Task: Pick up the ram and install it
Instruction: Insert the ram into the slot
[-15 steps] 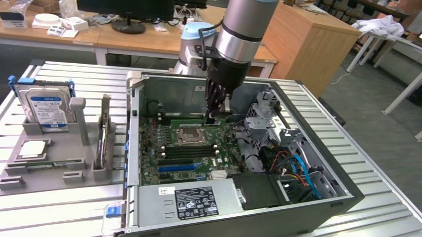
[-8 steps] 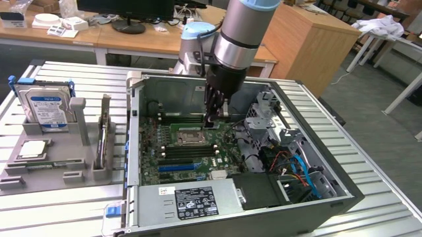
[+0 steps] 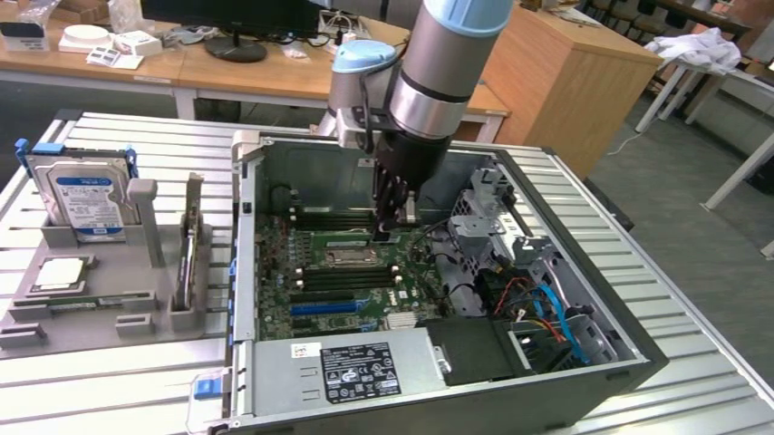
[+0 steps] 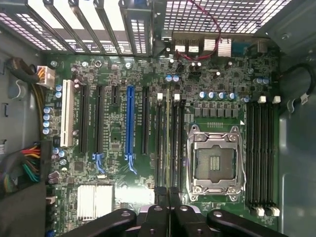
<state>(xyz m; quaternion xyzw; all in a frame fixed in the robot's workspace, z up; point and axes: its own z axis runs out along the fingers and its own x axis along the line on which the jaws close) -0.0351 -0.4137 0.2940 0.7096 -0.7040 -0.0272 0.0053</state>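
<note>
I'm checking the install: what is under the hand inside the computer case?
The ram shows edge-on under the hand, in line with the black memory slots beside the empty processor socket. The hand covers one end, so how deep it sits cannot be seen.

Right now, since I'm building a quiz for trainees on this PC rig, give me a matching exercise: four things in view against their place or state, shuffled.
Things:
1 hard drive
2 processor socket
3 gripper
4 ram

Places or states:
A shut, inside the case
B standing in the grey rack outside the case
C along the black slots beside the socket
D empty, on the motherboard

Pairs: 1-B, 2-D, 3-A, 4-C
</note>
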